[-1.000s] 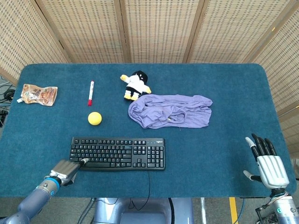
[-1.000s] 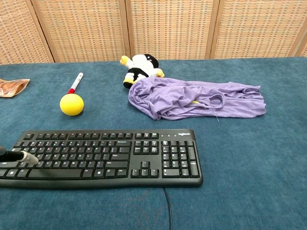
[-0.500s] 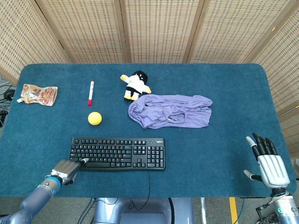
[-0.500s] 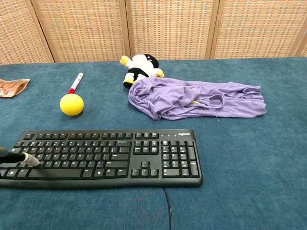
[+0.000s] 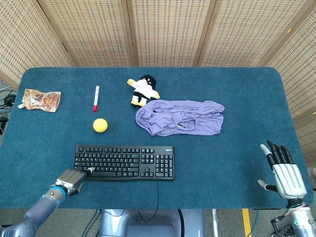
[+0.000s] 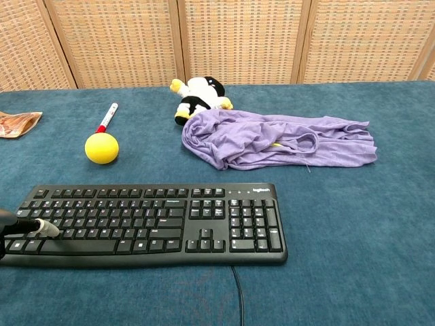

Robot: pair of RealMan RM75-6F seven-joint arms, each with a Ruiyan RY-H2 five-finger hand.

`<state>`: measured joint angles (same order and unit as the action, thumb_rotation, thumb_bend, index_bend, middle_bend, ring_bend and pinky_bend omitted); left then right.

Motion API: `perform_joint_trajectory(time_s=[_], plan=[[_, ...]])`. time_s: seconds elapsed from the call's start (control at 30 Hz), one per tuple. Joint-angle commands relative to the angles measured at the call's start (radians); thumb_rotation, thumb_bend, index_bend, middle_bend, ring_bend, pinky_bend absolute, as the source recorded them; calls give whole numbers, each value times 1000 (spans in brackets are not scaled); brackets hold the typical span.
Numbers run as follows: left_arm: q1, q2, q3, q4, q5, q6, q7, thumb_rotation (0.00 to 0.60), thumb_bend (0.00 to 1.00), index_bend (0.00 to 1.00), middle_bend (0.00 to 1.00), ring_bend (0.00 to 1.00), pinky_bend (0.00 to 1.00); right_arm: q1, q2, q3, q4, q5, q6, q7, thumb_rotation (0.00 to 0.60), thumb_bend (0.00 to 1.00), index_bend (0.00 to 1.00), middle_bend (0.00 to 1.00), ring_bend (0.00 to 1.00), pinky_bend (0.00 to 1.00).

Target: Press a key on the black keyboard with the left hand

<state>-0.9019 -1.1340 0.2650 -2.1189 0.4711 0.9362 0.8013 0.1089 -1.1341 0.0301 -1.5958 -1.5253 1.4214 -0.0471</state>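
One finger of the left hand (image 5: 72, 179) pokes out, tip on a key at the bottom-left of the black keyboard (image 5: 124, 162); other fingers curled in, holding nothing. Keyboard sits at the near edge of the blue table (image 5: 237, 98), left of centre. Right hand (image 5: 285, 174) rests far right w/ fingers spread, empty. Yellow ball (image 5: 100, 125) lies just behind the keyboard.

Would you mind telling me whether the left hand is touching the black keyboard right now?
Touching. In the chest view, a fingertip of the left hand rests on a key at the near-left of the black keyboard, with no gap visible.
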Motion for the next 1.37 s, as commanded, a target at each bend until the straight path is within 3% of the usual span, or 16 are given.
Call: perform_joint_trajectory(time_s=[0.03, 0.3, 0.37, 0.47, 0.57, 0.63, 0.73, 0.87, 0.93, 1.03, 1.23, 1.37], plan=[[-4, 2, 3, -3, 3, 1, -11, 600, 998, 0, 663, 673, 475, 0, 0, 0, 1, 0, 1, 1, 600, 0, 0, 0, 0, 0], [5, 38, 5, -47, 73, 27, -39, 600, 991, 0, 663, 673, 475, 1, -2, 0, 0, -1, -1, -4, 600, 0, 0, 0, 0, 0], [17, 62, 5, -73, 120, 49, -53, 600, 961, 0, 663, 674, 475, 1, -1, 1, -1, 1, 0, -4, 600, 0, 0, 0, 0, 0], [49, 99, 4, -112, 212, 89, -84, 600, 827, 0, 636, 655, 474, 1, -1, 1, -1, 2, -1, -6, 600, 0, 0, 0, 0, 0], [109, 133, 1, -140, 346, 139, -153, 600, 711, 0, 420, 489, 459, 1, -2, 0, 0, 0, -1, -8, 600, 0, 0, 0, 0, 0], [194, 145, 0, -128, 503, 209, -246, 600, 651, 0, 228, 326, 378, 2, -4, 1, 1, 2, -1, -10, 600, 0, 0, 0, 0, 0], [340, 91, 18, -22, 754, 358, -367, 600, 564, 0, 31, 111, 217, 2, -7, 2, 3, 4, -2, -15, 600, 0, 0, 0, 0, 0], [486, -31, 5, 185, 955, 551, -437, 600, 454, 0, 0, 0, 68, 3, -12, 2, 4, 6, -5, -28, 600, 0, 0, 0, 0, 0], [535, -82, -4, 271, 998, 614, -431, 600, 385, 0, 0, 0, 9, 4, -14, 1, 6, 6, -7, -34, 600, 0, 0, 0, 0, 0], [603, -161, -22, 396, 1035, 688, -424, 600, 312, 0, 0, 0, 0, 6, -19, 2, 8, 6, -8, -43, 600, 0, 0, 0, 0, 0], [677, -275, -75, 598, 1083, 774, -454, 600, 281, 0, 0, 0, 0, 6, -31, 2, 14, 4, -3, -63, 600, 0, 0, 0, 0, 0], [703, -295, -89, 660, 1105, 794, -500, 600, 267, 0, 0, 0, 0, 5, -35, 4, 17, 5, 1, -75, 600, 0, 0, 0, 0, 0]])
